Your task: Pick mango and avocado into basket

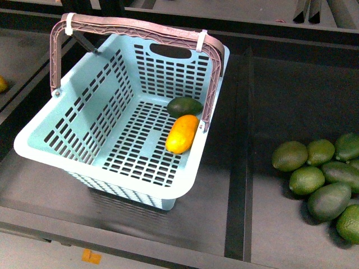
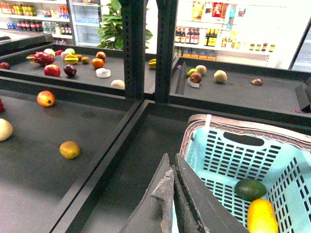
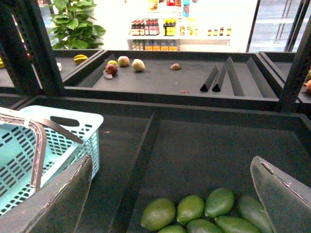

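Note:
The light teal basket (image 1: 39,150) with its brown handle (image 1: 134,25) stands on the dark shelf, left of centre. Inside it, against the right wall, the orange-yellow mango (image 1: 182,133) lies touching the dark green avocado (image 1: 184,106) behind it. Neither gripper shows in the front view. In the left wrist view my left gripper (image 2: 171,160) is shut and empty, just outside the basket (image 2: 218,155), with the avocado (image 2: 250,189) and mango (image 2: 262,217) beyond it. My right gripper (image 3: 172,160) is wide open and empty above the neighbouring bin, the basket (image 3: 73,131) off to one side.
Several lighter green fruits (image 1: 322,179) are piled in the right-hand bin, also under the right gripper as green fruits (image 3: 204,208). A raised divider rail (image 1: 238,168) separates that bin from the basket. A yellow-brown fruit (image 2: 70,150) and a dark upright post (image 2: 133,48) are on the basket's left.

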